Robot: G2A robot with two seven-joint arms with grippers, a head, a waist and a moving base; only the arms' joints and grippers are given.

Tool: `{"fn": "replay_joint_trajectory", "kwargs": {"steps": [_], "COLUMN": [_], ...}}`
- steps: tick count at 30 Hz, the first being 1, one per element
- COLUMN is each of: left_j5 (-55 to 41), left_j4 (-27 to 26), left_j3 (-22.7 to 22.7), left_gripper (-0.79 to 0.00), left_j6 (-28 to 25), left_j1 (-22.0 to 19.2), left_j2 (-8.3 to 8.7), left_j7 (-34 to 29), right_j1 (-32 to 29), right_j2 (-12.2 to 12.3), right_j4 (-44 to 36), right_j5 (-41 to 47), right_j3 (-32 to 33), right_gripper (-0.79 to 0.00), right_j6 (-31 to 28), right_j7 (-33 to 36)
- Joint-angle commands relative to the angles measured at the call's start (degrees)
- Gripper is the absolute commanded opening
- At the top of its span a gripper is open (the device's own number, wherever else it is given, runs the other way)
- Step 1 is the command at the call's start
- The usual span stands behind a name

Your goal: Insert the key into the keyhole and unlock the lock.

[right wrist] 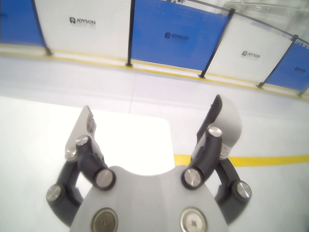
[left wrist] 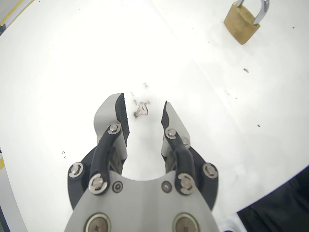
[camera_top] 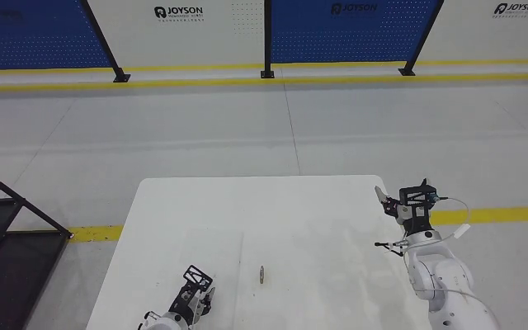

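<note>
Step in hand is judged to be the pickup of the key [left wrist: 142, 109], which lies flat on the counter [left wrist: 72, 49] between the fingertips of the left pincer [left wrist: 144, 99], just past them and nearer one finger than the other. The left pincer is about half open and closing and nothing is gripped. For a clean grasp the key should be centred between the fingers first. The tips should then be brought right down to the counter, since the key is thin and likely to slip, and the round head should be pinched so the blade is left free for insertion. The lock [left wrist: 243, 22] lies farther ahead of the left pincer and off to one side, well apart from the key. The right pincer [right wrist: 152, 102] is spread wide and empty, over the counter's corner. The keyhole is not made out, and the key's blade is too small to read. The left pincer's height above the counter cannot be told, nor whether the shackle is latched.
</note>
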Motion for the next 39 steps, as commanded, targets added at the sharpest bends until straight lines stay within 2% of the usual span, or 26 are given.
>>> {"fn": "replay_joint_trajectory", "kwargs": {"steps": [1,7,14,18,24,32,39], "left_j5": [0.4,1.39,1.96,2.16,2.41,2.6,2.26], "left_j4": [0.44,1.59,2.41,2.81,3.02,2.85,0.59], "left_j3": [0.5,1.44,1.88,1.94,1.87,1.63,0.59], "left_gripper": [-0.449,-0.514,-0.551,-0.696,-0.785,-0.785,-0.785], "left_j6": [0.38,1.79,2.85,3.02,3.18,3.76,4.03], "left_j1": [-0.3,-1.31,-2.06,-2.44,-2.61,-2.51,-0.68], "left_j2": [-0.04,-0.15,-0.2,-0.2,-0.17,-0.13,0.03], "left_j7": [0.31,-0.11,-0.25,-0.39,-0.42,-0.02,1.88], "right_j1": [0.0,0.0,0.0,0.0,0.0,0.0,0.0], "right_j2": [0.0,0.0,0.0,0.0,0.0,0.0,0.0], "right_j4": [0.0,0.0,0.0,0.0,0.0,0.0,0.0], "right_j5": [0.0,0.0,0.0,0.0,0.0,0.0,0.0], "right_j3": [0.0,0.0,0.0,0.0,0.0,0.0,0.0], "right_gripper": [0.0,0.0,0.0,0.0,0.0,0.0,0.0], "right_j6": [0.0,0.0,0.0,0.0,0.0,0.0,0.0], "right_j7": [0.0,0.0,0.0,0.0,0.0,0.0,0.0]}}
